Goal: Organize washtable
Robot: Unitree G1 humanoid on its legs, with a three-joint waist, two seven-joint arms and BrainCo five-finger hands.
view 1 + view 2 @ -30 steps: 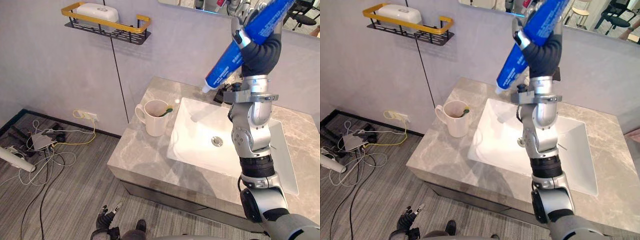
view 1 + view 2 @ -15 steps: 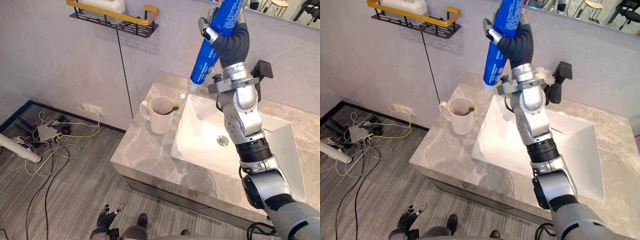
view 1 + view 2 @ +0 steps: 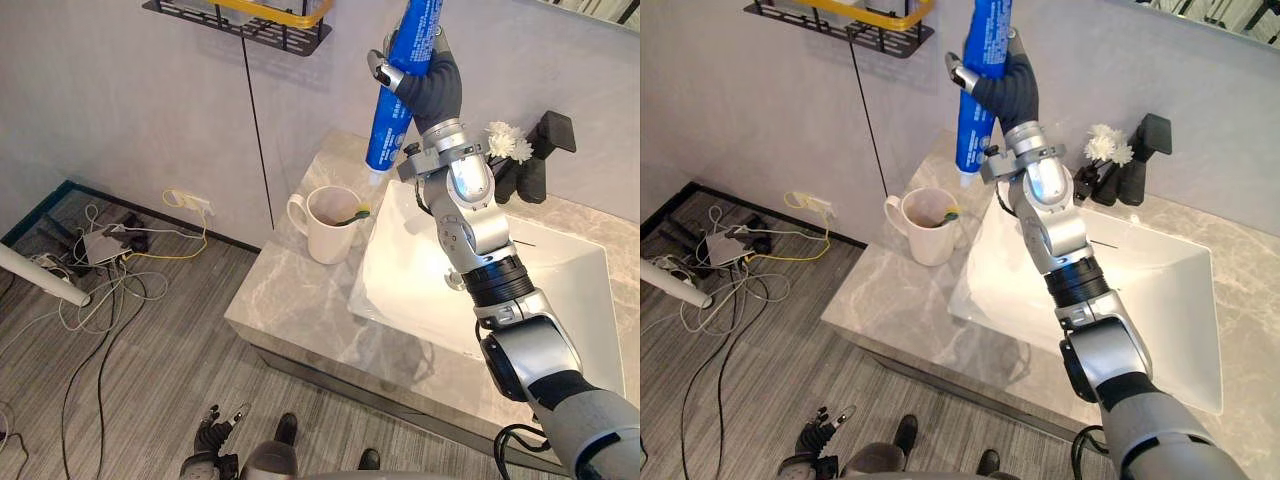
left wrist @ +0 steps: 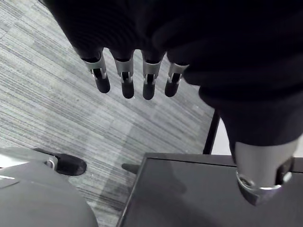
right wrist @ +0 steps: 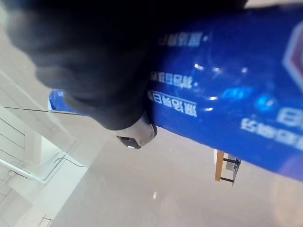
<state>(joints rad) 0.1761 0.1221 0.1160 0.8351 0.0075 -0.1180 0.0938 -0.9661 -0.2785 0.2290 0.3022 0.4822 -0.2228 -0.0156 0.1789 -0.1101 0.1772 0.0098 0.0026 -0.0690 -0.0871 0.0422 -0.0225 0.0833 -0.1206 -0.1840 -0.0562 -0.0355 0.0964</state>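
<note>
- Blue plastic toothpaste tube point(image 3: 386, 118) with a white cap is held in the air, nearly upright with the cap down. The cap is near the rim of the mug, at about 1 o'clock from it.
- Black right hand point(image 3: 425, 85) has its fingers and thumb curled round the tube's middle, with the arm raised over the basin.
- Cream ceramic mug point(image 3: 328, 230) stands on the grey marble counter point(image 3: 300, 310), with what looks like a green-headed toothbrush point(image 3: 355, 211) leaning inside.
- White rectangular sink point(image 3: 400, 270) lies at 3 o'clock from the mug, just beside it.
- White flowers point(image 3: 508, 140) sit at 2 o'clock, by the wall.
- Black wire shelf point(image 3: 250, 15) with a yellow rail hangs at 11 o'clock.
- Black left hand point(image 4: 124, 78) hangs low over the grey floor, fingers straight, side by side, holding nothing.
</note>
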